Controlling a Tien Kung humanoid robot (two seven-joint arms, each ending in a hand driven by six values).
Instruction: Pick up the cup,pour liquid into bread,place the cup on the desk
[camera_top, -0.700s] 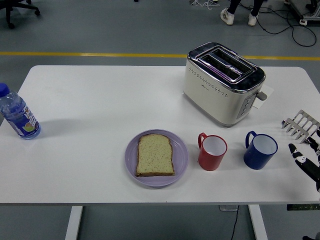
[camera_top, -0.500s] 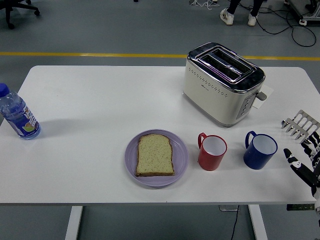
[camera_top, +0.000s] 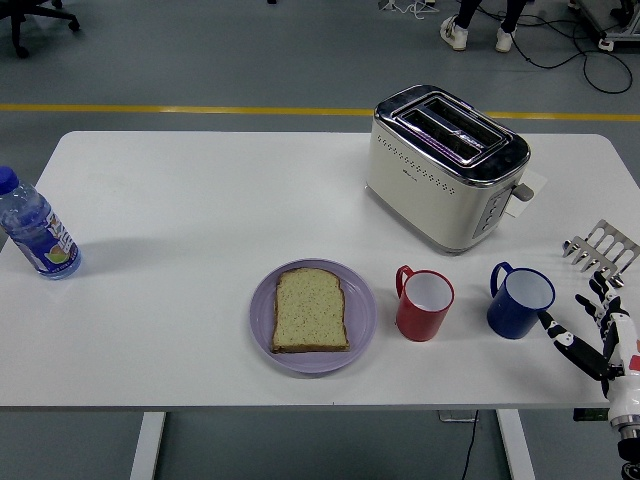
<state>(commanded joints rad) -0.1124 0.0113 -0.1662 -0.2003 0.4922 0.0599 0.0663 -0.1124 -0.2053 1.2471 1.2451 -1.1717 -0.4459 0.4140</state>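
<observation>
I am reaching in with my right hand (camera_top: 590, 345), fingers spread and holding nothing, toward the blue cup (camera_top: 520, 301) standing upright on the counter (camera_top: 180, 230) just to its left, handle pointing away toward the red cup (camera_top: 424, 304). Compared with a moment ago, my hand is closer to the cup.

Lab or workshop, grey floor (camera_top: 200, 60) with yellow line (camera_top: 150, 107); trailing cables (camera_top: 560, 55), office chair base (camera_top: 35, 20)

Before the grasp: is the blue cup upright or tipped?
Upright: the blue cup stands on its base on the white table, its open mouth facing up.
</observation>
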